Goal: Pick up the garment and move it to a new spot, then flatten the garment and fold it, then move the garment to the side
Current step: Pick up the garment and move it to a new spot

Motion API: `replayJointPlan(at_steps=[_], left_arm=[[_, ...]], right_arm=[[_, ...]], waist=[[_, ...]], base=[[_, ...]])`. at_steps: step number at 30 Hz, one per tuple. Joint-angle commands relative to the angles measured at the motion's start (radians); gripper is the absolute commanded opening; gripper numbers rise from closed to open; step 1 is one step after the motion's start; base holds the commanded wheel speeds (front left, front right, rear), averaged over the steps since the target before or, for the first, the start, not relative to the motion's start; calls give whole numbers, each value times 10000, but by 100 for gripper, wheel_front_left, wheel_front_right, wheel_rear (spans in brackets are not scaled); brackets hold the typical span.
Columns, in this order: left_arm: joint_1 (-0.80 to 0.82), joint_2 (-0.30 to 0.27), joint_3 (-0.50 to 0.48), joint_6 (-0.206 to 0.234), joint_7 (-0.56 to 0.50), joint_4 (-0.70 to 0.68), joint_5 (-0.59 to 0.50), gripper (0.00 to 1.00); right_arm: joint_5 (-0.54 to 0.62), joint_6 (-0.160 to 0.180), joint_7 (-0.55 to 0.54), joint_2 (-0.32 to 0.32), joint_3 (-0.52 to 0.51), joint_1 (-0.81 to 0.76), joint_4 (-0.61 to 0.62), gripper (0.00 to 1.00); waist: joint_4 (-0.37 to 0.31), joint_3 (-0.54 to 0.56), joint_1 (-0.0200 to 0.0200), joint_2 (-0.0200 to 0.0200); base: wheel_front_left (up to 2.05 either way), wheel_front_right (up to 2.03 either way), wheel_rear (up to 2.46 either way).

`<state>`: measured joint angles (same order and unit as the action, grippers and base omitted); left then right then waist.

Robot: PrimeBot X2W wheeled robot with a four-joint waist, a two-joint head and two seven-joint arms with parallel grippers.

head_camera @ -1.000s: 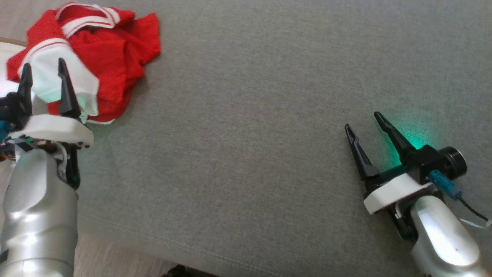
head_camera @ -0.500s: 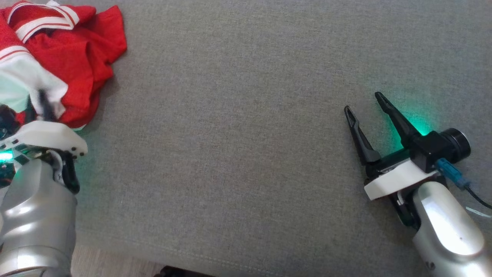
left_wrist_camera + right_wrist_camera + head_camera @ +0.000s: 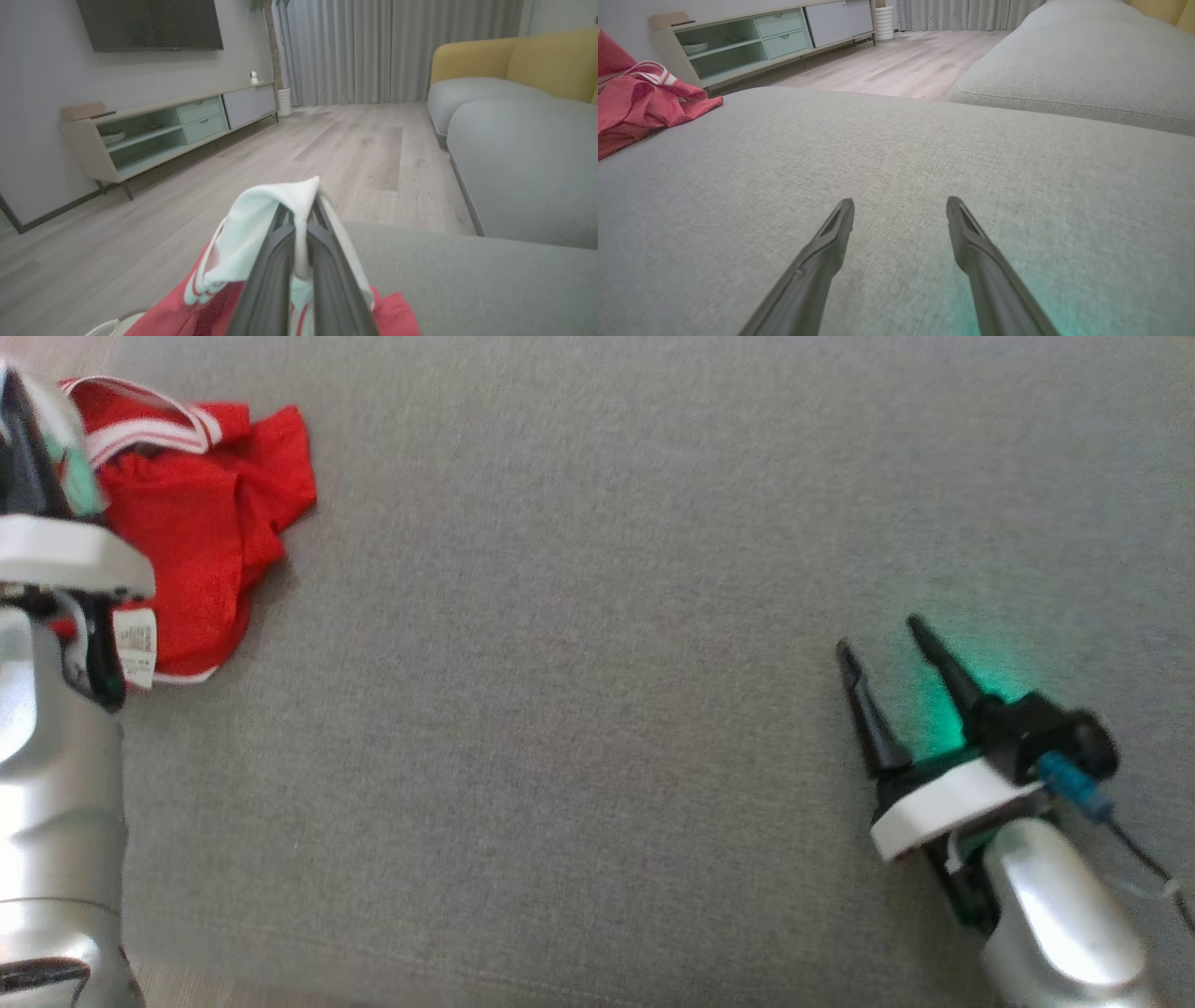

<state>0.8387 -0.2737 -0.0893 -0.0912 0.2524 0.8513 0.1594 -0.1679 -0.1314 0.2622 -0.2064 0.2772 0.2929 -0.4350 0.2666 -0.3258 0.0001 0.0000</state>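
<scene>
Pinched the garment [image 3: 201,537] by its pale fold within the last second, closing the left end effector [image 3: 301,214], which had stood open before. Left the crumpled red bulk at the far left of the sofa cushion [image 3: 597,709], just beside that arm. Held the right end effector [image 3: 879,635] open, well apart to the right.
</scene>
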Motion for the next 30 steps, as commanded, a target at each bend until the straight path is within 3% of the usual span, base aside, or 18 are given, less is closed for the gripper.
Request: replayJointPlan(at_steps=[1, 9, 15, 21, 29, 30], left_arm=[[356, -639, -29, -97, 90, -672, -121, 0], [442, -92, 1488, -379, 92, -2581, -54, 0], [341, 713, 3744, -391, 92, -3303, 1495, 0], [358, 1423, 5091, -393, 92, -3535, 2463, 0], [-201, 2175, 5830, -394, 93, -3081, 3488, 0], [-383, 2197, 5884, -374, 93, -2939, 3483, 48]], right_arm=[[-76, 7, -4, 223, 134, -220, 187, 100], [-90, 7, -4, 957, -55, -722, -48, 100], [-31, 7, -4, 1180, -40, -1062, -150, 100], [26, 7, -4, 1229, -49, -1179, -215, 100], [4, 7, -4, 1333, 99, -1156, -256, 100], [11, 7, -4, 1337, 99, -1158, -266, 100]], waist=[[-320, 572, -1, 0], [-1556, 1840, -1, 0], [-2842, 2436, -1, 0], [-3820, 2587, -1, 0], [-4837, 2561, -1, 0], [-4888, 2573, -1, 0]], base=[[0, 0, 0], [0, 0, 0], [0, 0, 0], [0, 0, 0], [0, 0, 0], [0, 0, 0]])
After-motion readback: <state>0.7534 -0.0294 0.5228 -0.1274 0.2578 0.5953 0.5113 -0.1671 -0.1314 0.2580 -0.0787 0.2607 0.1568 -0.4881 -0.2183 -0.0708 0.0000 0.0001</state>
